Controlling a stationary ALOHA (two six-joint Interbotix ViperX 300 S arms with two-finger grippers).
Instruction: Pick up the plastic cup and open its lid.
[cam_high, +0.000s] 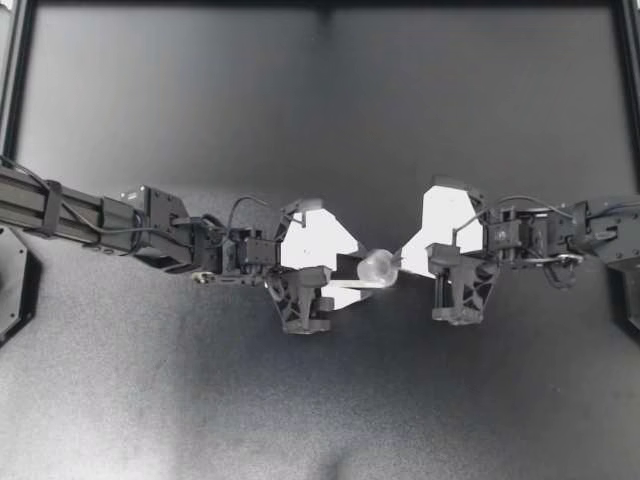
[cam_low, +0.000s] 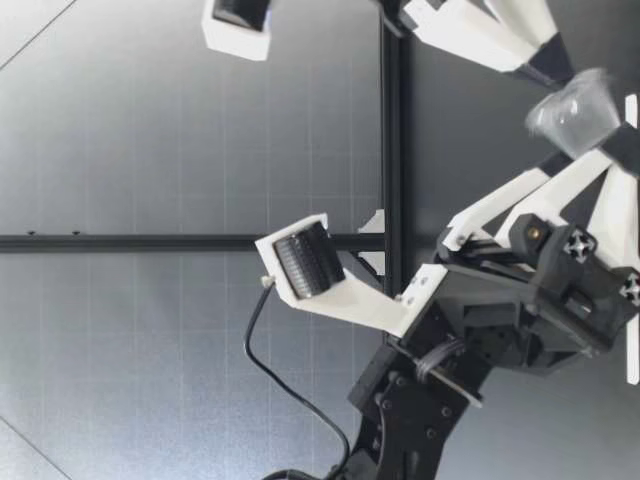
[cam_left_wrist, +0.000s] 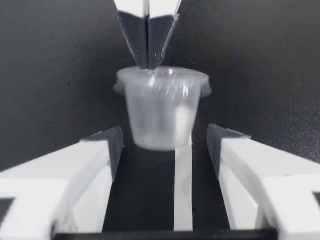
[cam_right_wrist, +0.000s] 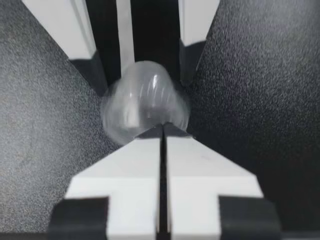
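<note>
Top view: cup (cam_high: 378, 265) is held off the tabletop (cam_high: 300, 400) midway between both arms, base toward left pincer (cam_high: 362, 270), rim toward right pincer (cam_high: 402, 254). Right pincer is closed tight, its tips pinching the cup's top edge (lid or rim, cannot tell which). Left wrist view: left pincer is spread wide, cup base between its pads (cam_left_wrist: 114, 145) with a gap on each side.

Small translucent plastic cup (cam_high: 377, 265), lid (cam_left_wrist: 162, 80) closed, tilted well off upright, held in mid-air.
</note>
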